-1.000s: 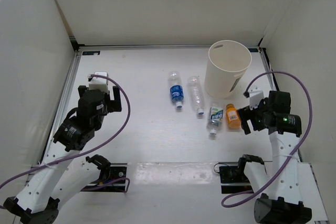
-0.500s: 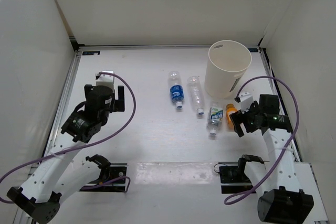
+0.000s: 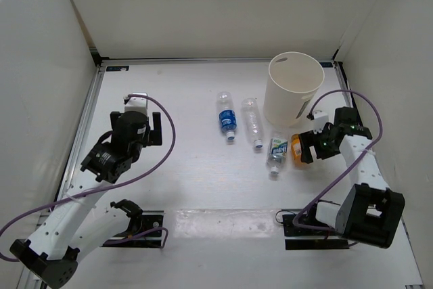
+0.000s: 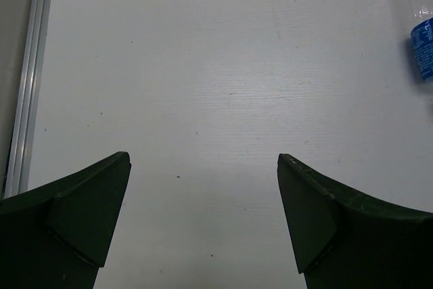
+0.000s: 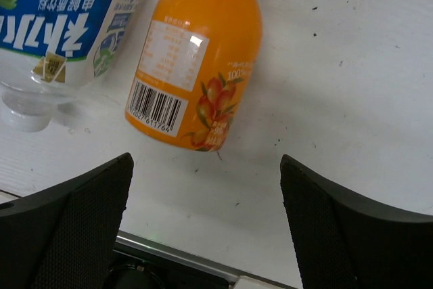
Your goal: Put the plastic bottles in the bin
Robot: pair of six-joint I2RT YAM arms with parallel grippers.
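Four bottles lie on the white table. The blue-label bottle (image 3: 227, 117) and the plain clear bottle (image 3: 252, 122) lie mid-table. The green-white label bottle (image 3: 276, 152) and the orange bottle (image 3: 298, 149) lie in front of the cream bin (image 3: 293, 89). My right gripper (image 3: 306, 147) is open, just right of the orange bottle, which fills the right wrist view (image 5: 203, 59) ahead of the fingers beside the green-white bottle (image 5: 61, 32). My left gripper (image 3: 147, 130) is open and empty over bare table at the left; the blue-label bottle (image 4: 423, 42) shows at its view's right edge.
White walls enclose the table on three sides. A metal rail (image 3: 86, 120) runs along the left edge and another along the right (image 3: 352, 103). The arm bases and purple cables sit at the near edge.
My right gripper has moved down and slightly left, closing in beside the orange bottle. My left gripper has shifted slightly down. The bottles have not moved.
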